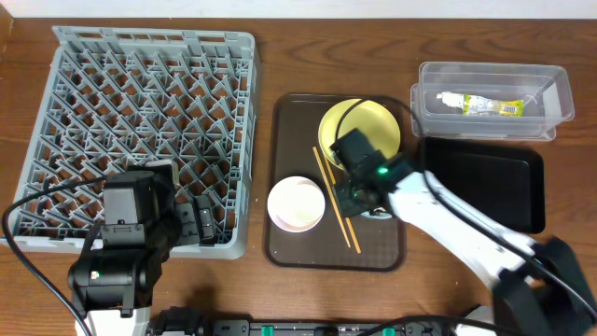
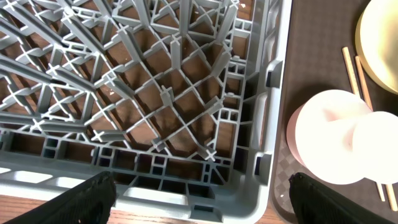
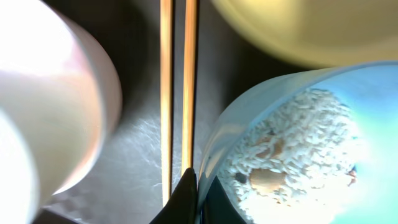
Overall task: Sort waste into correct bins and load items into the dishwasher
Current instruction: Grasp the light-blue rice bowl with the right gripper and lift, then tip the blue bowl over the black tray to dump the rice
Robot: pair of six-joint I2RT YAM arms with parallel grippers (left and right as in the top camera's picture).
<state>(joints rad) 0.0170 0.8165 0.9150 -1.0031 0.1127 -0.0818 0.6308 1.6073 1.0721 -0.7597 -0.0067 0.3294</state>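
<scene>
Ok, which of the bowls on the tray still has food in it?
The blue bowl at the right fingers: the right wrist view shows rice inside. The yellow bowl and white bowl look empty.

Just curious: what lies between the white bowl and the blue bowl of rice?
Two wooden chopsticks, side by side on the dark tray, separate the white bowl from the blue bowl; clearest in the right wrist view.

The brown wooden worktop fills the scene, its grain running left to right. Near its middle lies 1 dark brown tray with rounded corners. A pale strip borders the far edge.
</scene>
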